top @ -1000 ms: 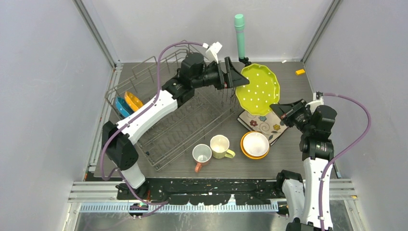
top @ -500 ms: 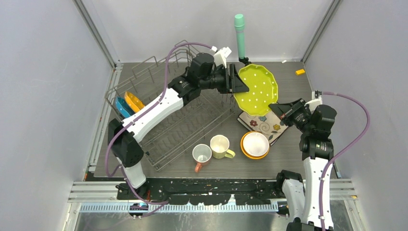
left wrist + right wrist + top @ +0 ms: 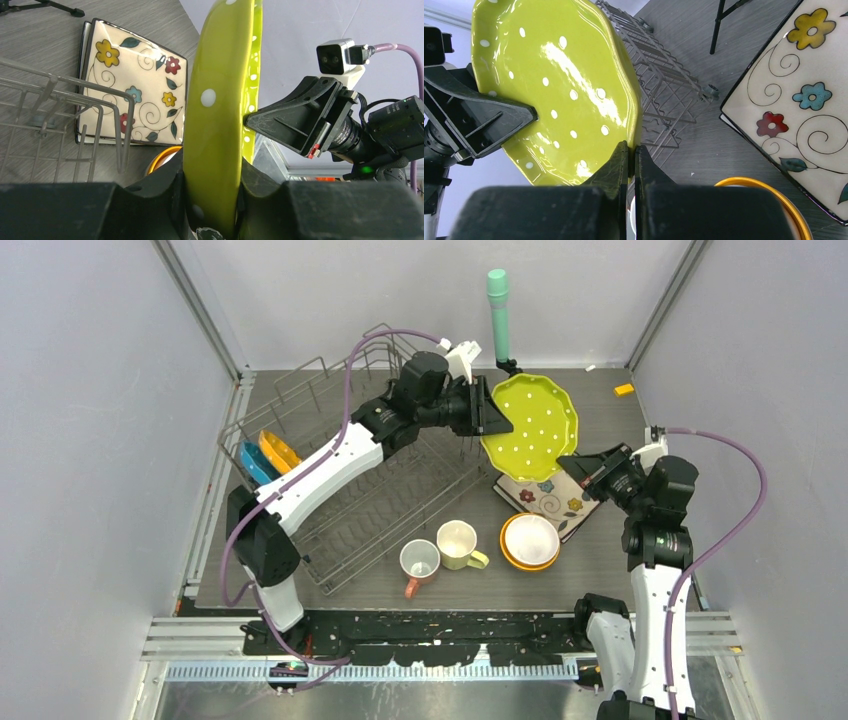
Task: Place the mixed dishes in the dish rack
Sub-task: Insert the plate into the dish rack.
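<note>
A yellow-green dotted plate (image 3: 530, 425) hangs tilted above the table, to the right of the dish rack (image 3: 360, 500). My left gripper (image 3: 490, 410) is shut on its left rim; in the left wrist view the plate's edge (image 3: 220, 110) fills the gap between both jaws. My right gripper (image 3: 572, 462) is shut on the lower right rim (image 3: 631, 150). Blue (image 3: 253, 464) and orange (image 3: 278, 450) plates stand in the rack's left end. The white square plate (image 3: 550, 498), pink mug (image 3: 420, 562), pale-yellow mug (image 3: 458, 543) and stacked orange and white bowls (image 3: 530, 540) sit on the table.
A green-topped cylinder (image 3: 497, 310) on a black tripod stands behind the held plate. A small orange item (image 3: 624, 390) lies at the far right. Metal rails edge the table on both sides.
My left gripper has moved down a little at the yellow-green plate's rim and closed on it. The right gripper has kept its grip and barely moved.
</note>
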You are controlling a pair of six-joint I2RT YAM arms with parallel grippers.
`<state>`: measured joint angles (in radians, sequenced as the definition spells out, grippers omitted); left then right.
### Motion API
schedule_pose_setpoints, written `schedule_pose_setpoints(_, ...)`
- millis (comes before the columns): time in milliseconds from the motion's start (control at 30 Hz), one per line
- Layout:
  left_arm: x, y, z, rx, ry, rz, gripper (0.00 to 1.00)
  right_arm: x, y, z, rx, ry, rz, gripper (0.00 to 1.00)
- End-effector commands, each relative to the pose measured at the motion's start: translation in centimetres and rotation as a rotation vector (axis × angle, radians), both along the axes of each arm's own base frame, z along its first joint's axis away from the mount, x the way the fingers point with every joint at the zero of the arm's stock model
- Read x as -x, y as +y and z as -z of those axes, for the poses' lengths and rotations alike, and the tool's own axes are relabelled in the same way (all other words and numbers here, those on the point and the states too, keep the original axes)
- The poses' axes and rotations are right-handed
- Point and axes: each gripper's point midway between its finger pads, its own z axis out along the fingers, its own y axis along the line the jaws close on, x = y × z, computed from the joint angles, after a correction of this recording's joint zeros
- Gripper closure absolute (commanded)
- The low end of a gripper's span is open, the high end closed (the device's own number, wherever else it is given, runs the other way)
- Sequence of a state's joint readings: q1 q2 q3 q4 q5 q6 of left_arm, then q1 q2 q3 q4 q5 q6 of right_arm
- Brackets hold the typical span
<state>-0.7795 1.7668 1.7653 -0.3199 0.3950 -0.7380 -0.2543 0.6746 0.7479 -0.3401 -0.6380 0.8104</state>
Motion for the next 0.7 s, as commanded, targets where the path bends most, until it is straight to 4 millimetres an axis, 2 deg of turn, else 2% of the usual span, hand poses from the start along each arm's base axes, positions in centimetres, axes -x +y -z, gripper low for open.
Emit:
schedule_pose_setpoints(0,-0.1,0.7,-0.8,-0.039,-0.080,-0.006,1.00,0.2,1.2,-5.5,0.001,-0.204,-0.067,0.99)
schedule_pose_setpoints(200,-0.1,0.9,-0.7,-0.046,-0.091,-0.015,1.00,0.0,1.3,-5.0,-0.004,-0.190,-0.079,0.89)
schedule_pose_setpoints(367,-0.4,1.2,-0.9,-0.049,-0.097,-0.040,1.00,-0.1,1.4,-4.6,-0.007,-0.179,-0.088,0.75)
schedule_pose_setpoints(533,-1.1,2.2,-1.0,-0.072,-0.104,-0.111,1.00,-0.2,1.3,-4.6,-0.008,-0.175,-0.080,0.55)
schedule_pose_setpoints(667,-1.4,3.0,-1.8,-0.071,-0.129,-0.154,1.00,-0.3,1.2,-4.3,-0.009,-0.167,-0.073,0.47)
